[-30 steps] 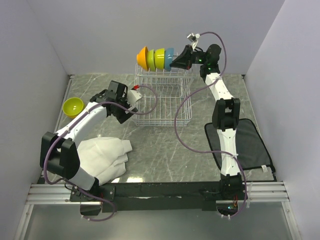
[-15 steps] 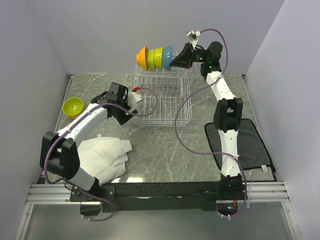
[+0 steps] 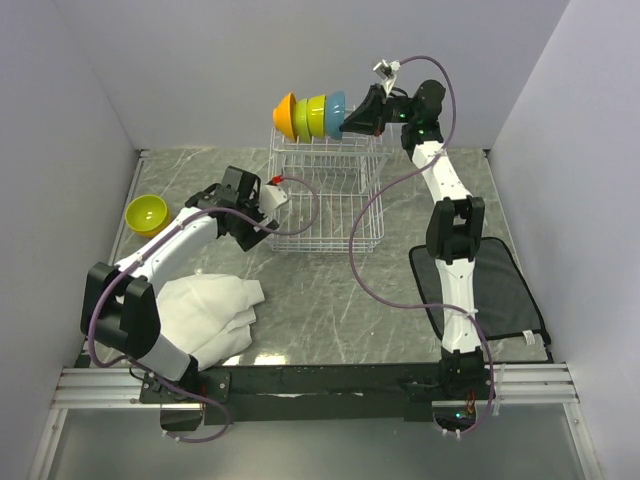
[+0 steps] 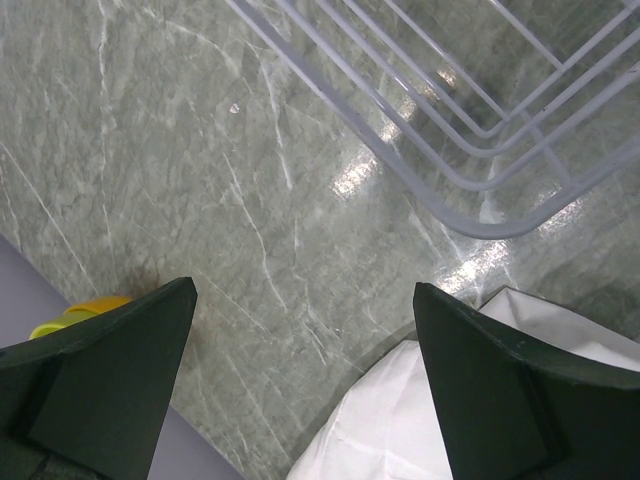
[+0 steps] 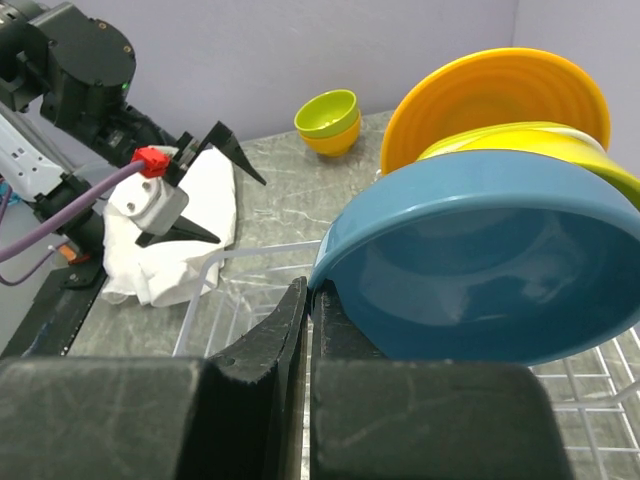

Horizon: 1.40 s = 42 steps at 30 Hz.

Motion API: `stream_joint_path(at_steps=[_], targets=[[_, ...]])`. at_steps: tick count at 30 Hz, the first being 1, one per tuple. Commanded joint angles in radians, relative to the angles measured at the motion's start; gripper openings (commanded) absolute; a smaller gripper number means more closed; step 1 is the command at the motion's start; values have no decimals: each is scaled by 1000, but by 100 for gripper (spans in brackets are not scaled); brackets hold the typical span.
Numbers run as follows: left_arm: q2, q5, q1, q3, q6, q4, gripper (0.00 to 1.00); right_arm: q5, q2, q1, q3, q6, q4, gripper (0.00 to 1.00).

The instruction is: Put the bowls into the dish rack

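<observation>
The desk (image 3: 330, 290) is taken first: grey marble, walled on three sides, with bare stone left open in front of the rack (image 3: 320, 215) and to its right. The rack is set at the middle back, within reach of both arms. A white cloth (image 3: 215, 310) is spread near left and a black mat (image 3: 480, 290) near right.

On the raised tier the bowls are stood on edge in a row, presumably so that they drain: the orange bowl (image 5: 490, 90) at the left end, the lime bowls (image 3: 318, 115) next, the blue bowl (image 5: 480, 270) last. The blue bowl's rim is pinched by the right tool (image 5: 308, 295), clamped onto it, seemingly to seat it against its neighbour. Whether slots are free beyond it cannot be told.

A loose pair (image 5: 328, 120), lime nested in yellow-orange, is left at the far left against the wall (image 3: 90, 150), so room is judged tight on that side. The left tool (image 4: 303, 300) is held wide apart and empty over bare desk just beside the rack's corner, well apart from that pair.
</observation>
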Motion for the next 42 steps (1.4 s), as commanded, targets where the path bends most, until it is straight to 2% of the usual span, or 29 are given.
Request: stream_joint_path(at_steps=[1,17,29,33,35,38,39,41,42], targets=[[21,-24,-20,17,-2,16,97,-130,26,8,81,-54,-18,0],[38,-45,-68,44,-8,1,97,-108,64,11,80,-82,-23,0],[44,-48,-76,50,-7,-2,97,-62,94,14,58,35,128,1],[41,-44,-77,46,-11,0,97,-29,84,12,43,88,196,15],[40,-44,-77,44,-11,6,97,-24,77,12,38,101,229,17],[34,-41,-76,34,-10,13,97,-2,57,8,12,128,264,31],[28,-41,-77,31,-11,19,97,8,55,8,11,136,261,39],[21,-39,-77,18,-11,27,97,14,41,6,-2,156,272,45],[11,-41,-76,14,-10,38,97,16,38,3,-11,186,287,59]])
